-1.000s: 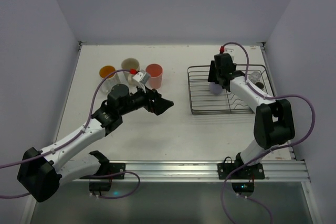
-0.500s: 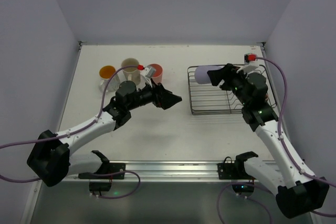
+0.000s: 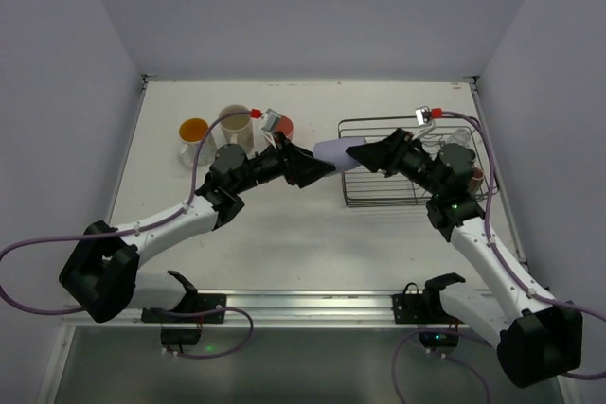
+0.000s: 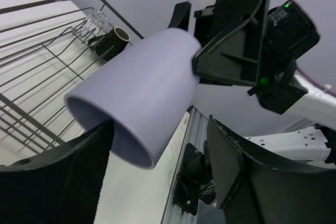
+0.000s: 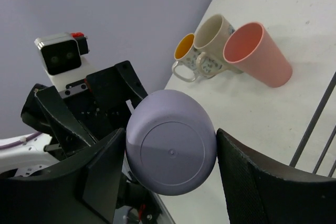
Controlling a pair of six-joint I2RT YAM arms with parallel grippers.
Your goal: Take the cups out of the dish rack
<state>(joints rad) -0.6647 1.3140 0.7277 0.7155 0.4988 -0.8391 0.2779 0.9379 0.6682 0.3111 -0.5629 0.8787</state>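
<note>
The lavender cup (image 3: 336,153) hangs on its side in the air just left of the dish rack (image 3: 398,203), between both arms. My right gripper (image 3: 365,153) is shut on its base end; in the right wrist view both fingers press the sides of the cup (image 5: 170,148). My left gripper (image 3: 322,167) reaches in from the left, jaws open around the cup's mouth (image 4: 142,87), with a gap still showing on one side. A small brown cup (image 4: 116,38) lies in the rack. The orange-inside cup (image 3: 193,130), cream mug (image 3: 236,120) and salmon-red cup (image 5: 257,53) stand on the table at back left.
The rack's wire side (image 4: 42,61) lies right behind the lavender cup. A clear glass (image 3: 461,136) sits at the rack's far right. The metal rail (image 3: 379,305) runs along the table's near edge.
My right arm has lifted the lavender cup out of the rack and carried it left. My left arm has reached right to meet it, and its jaws have narrowed around the cup's mouth.
</note>
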